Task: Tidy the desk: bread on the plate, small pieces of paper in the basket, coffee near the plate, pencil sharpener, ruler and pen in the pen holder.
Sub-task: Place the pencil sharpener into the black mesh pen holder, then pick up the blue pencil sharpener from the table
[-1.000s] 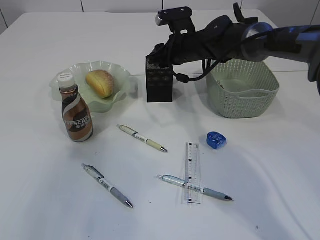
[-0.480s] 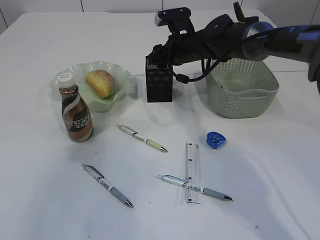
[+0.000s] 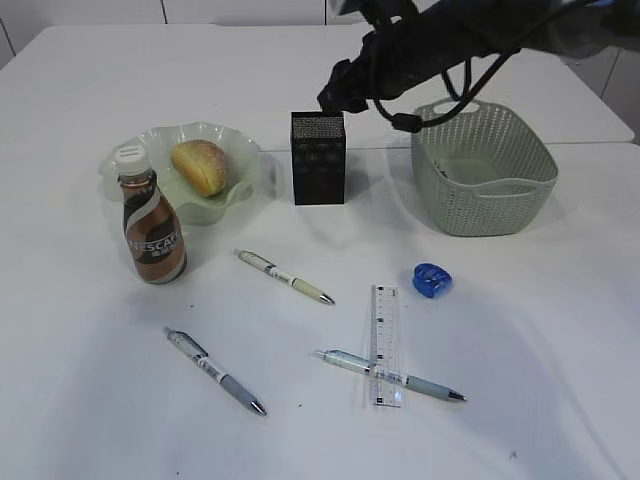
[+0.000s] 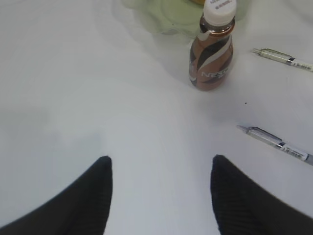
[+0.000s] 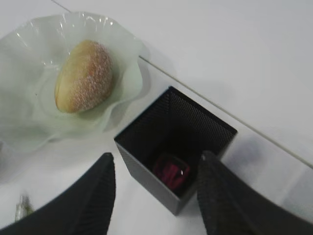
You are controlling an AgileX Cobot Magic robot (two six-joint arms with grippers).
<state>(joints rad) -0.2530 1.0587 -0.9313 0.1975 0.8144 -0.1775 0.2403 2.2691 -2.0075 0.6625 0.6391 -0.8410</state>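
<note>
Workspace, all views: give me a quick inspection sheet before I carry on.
Surface: white desk, bare between items.
Job's things: bread on plate; coffee bottle beside plate; pen holder upright, a red item inside; basket; ruler across one pen; two more pens loose; blue sharpener loose.
Clutter: nothing seen.
Pincers: left pincer open, empty; right pincer open above holder.
Cables: on right arm.
Surroundings: nothing seen.

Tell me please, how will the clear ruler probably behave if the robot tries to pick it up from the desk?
The ruler looks thin and lies flat, so a pincer may struggle to get under its edge. Its smooth clear plastic probably slips easily. It rests across one pen, so lifting or pushing it could roll that pen on the desk.
</note>
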